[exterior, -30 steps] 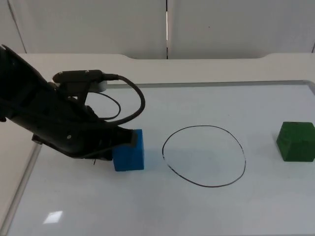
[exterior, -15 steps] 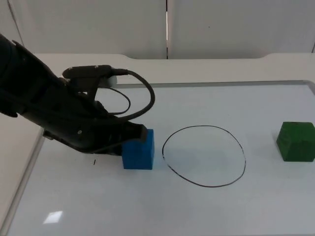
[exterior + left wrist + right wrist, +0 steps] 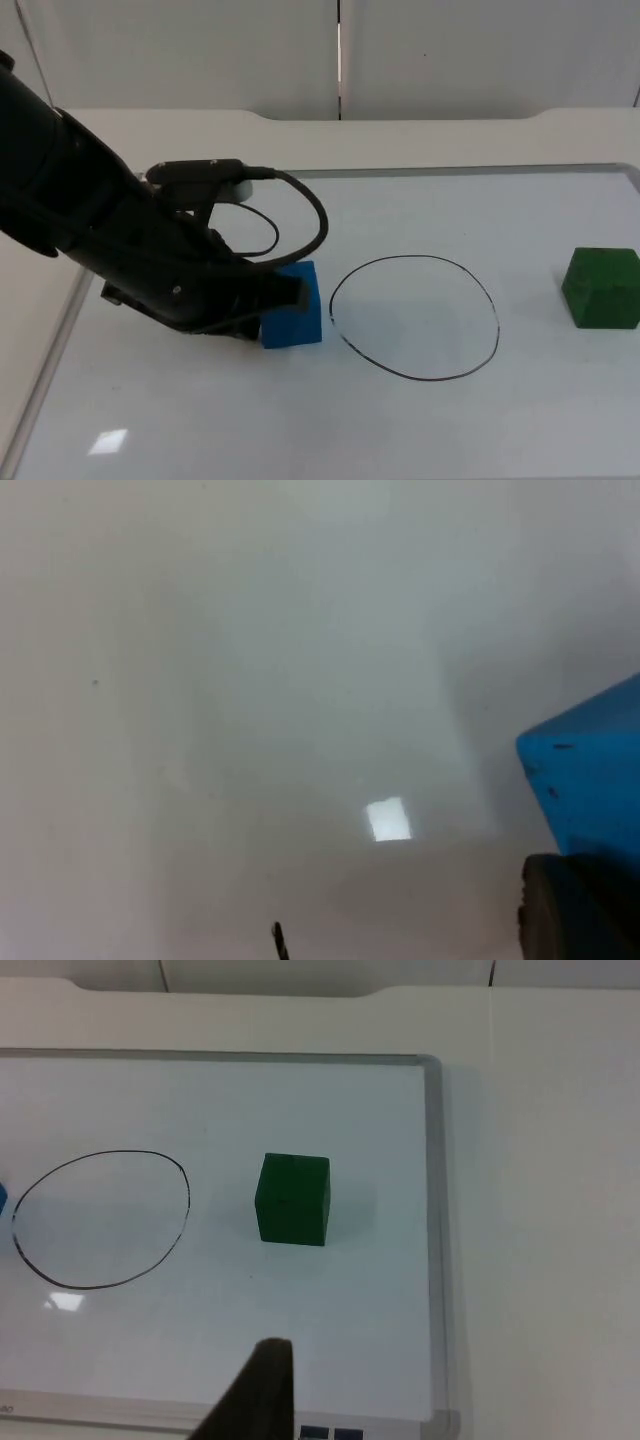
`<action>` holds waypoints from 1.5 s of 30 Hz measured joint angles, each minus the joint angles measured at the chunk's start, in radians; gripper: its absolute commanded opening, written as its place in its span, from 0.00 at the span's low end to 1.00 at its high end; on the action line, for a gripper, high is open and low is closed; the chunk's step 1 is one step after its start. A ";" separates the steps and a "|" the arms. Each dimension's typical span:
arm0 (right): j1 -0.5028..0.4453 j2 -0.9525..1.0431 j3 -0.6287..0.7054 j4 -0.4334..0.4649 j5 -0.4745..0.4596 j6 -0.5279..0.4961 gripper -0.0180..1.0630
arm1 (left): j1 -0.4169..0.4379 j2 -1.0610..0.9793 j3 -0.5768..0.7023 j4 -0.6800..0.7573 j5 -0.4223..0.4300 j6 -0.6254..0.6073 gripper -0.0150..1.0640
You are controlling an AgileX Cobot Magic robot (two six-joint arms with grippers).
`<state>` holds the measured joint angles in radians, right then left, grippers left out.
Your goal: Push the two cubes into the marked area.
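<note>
A blue cube rests on the whiteboard just left of the black drawn circle, outside its line. My left gripper is low over the board and pressed against the cube's left side. In the left wrist view the blue cube stands right against the gripper's tip. A green cube sits on the board well to the right of the circle. In the right wrist view the green cube lies beside the circle, and my right gripper waits well back from it, above the board's near edge.
The whiteboard's metal frame runs close to the green cube on its outer side. The board's left frame lies behind my left arm. A small black mark is on the board near the left gripper.
My left gripper has slid to the right, pushing the blue cube closer to the circle's left edge. The green cube has stayed where it was.
</note>
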<state>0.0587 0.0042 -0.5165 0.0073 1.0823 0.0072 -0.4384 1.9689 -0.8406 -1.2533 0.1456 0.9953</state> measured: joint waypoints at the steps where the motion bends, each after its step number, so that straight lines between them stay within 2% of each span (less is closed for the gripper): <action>1: 0.000 0.000 0.000 0.000 0.000 0.000 0.99 | 0.000 0.000 -0.003 -0.002 0.000 0.000 0.01; 13: 0.000 0.000 0.000 0.000 0.000 0.000 0.99 | -0.044 0.000 -0.057 -0.002 0.016 0.000 0.01; 45: 0.000 0.000 0.000 0.000 0.000 0.002 0.99 | -0.052 0.000 -0.057 -0.030 0.021 -0.002 0.01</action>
<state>0.0587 0.0042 -0.5165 0.0073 1.0823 0.0091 -0.4904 1.9689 -0.8979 -1.2832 0.1666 0.9933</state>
